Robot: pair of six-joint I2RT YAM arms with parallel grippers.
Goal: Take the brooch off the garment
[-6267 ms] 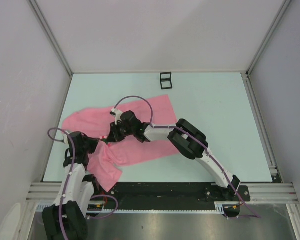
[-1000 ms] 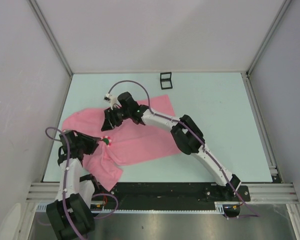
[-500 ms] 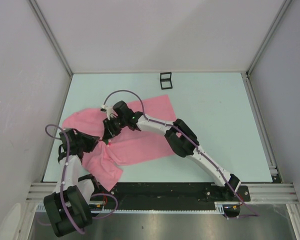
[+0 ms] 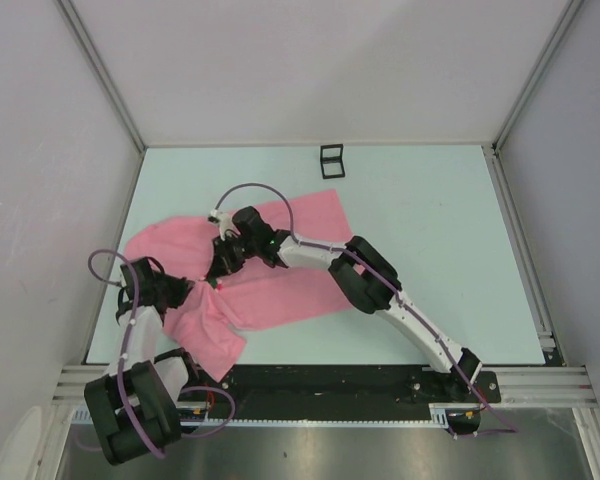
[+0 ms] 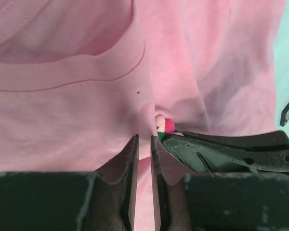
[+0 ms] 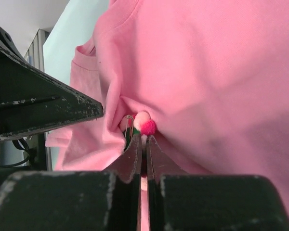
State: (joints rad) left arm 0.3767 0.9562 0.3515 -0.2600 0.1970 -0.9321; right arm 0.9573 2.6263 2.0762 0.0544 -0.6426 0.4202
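Pink garment (image 4: 290, 287) at near left carries the brooch (image 6: 145, 125), which the right gripper (image 6: 141, 140) clamps while the left gripper (image 5: 143, 140) hovers slightly open over its cloth just beside: best pull straight, slowly, cloth anchored.

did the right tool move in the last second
Yes. The right tool came toward the near edge, away from the black frame, to the brooch.

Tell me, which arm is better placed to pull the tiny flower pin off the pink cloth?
Right. The right hand is closed on the tiny pink flower brooch, while the left hand hovers slightly open over the thin pink fabric garment beside it, likely to steady it.
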